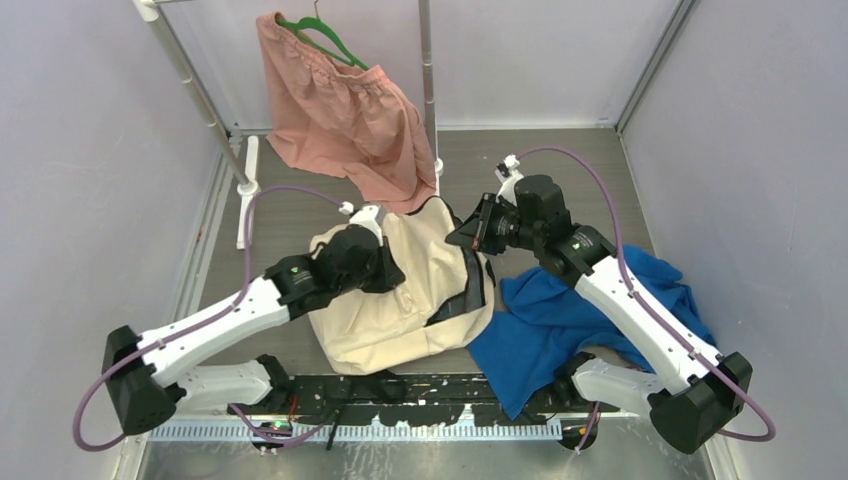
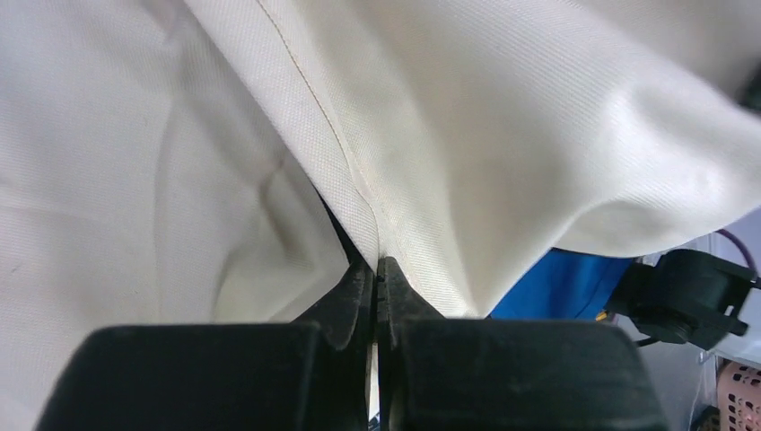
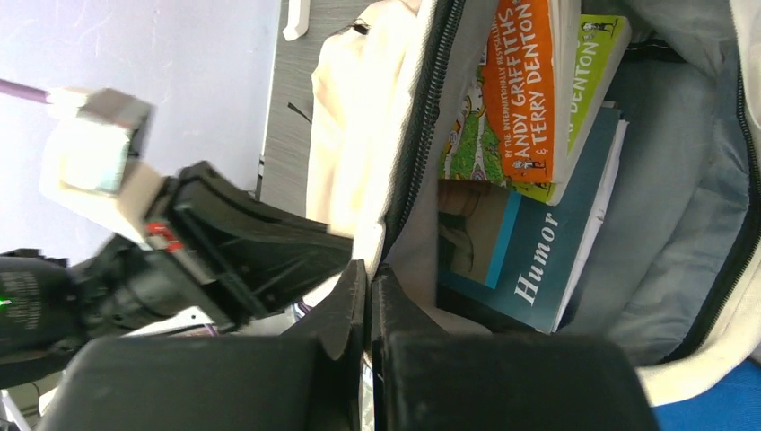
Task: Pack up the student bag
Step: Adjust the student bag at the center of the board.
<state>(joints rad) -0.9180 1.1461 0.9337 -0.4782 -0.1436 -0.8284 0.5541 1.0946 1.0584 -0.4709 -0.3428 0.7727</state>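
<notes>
The cream student bag [image 1: 400, 300] lies on the table between my arms, its black-zippered mouth [image 1: 478, 285] facing right. My left gripper [image 1: 390, 268] is shut on a seam of the bag's cream fabric [image 2: 377, 206]. My right gripper [image 1: 462, 236] is shut on the bag's opening edge by the zipper [image 3: 408, 171], holding the mouth open. Inside, the right wrist view shows an orange book [image 3: 525, 81], a green-edged book [image 3: 592, 72] and a teal book [image 3: 538, 260] against the grey lining [image 3: 664, 180].
A blue cloth [image 1: 600, 320] lies under my right arm, right of the bag. A pink garment [image 1: 345, 120] on a green hanger [image 1: 320, 35] hangs from a metal rack [image 1: 428, 90] at the back. Walls close both sides.
</notes>
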